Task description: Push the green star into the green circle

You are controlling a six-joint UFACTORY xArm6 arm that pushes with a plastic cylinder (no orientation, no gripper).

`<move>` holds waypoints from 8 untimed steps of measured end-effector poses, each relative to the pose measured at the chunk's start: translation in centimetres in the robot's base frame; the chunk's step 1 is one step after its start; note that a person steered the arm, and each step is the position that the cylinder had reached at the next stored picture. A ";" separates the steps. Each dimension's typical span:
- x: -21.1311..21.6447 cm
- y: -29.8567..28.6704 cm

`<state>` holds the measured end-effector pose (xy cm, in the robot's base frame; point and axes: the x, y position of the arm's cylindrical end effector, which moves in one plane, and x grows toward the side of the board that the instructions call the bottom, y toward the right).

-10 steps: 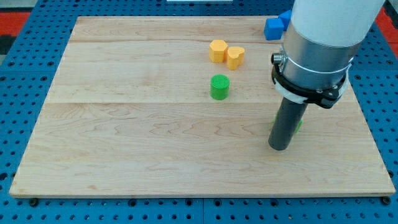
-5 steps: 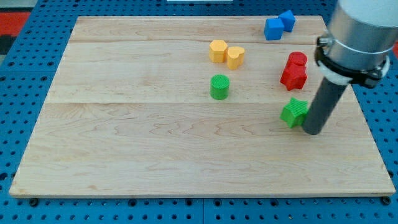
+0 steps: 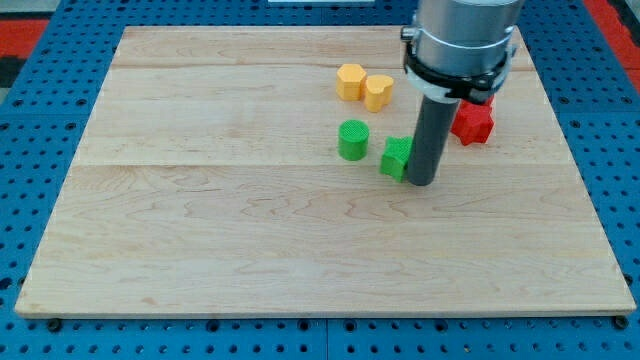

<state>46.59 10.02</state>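
Note:
The green star (image 3: 396, 158) lies on the wooden board just right of centre. The green circle (image 3: 353, 139) stands a short way to its left and slightly higher in the view, with a small gap between them. My tip (image 3: 422, 182) rests on the board directly against the star's right side. The rod partly hides the star's right edge.
Two yellow blocks (image 3: 363, 86) sit above the green circle. A red block (image 3: 473, 120) lies right of the rod, partly hidden by the arm. The wooden board (image 3: 200, 220) rests on a blue pegboard.
My tip has swung from the star's right side leftward, pushing the green star left and up toward the green circle. The arm now covers the blue blocks and part of the red ones.

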 end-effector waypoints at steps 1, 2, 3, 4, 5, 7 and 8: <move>0.1 -0.5; 0.8 2.8; -0.1 3.5; -1.2 3.0; -1.6 2.6; -1.9 0.2; -2.1 -0.9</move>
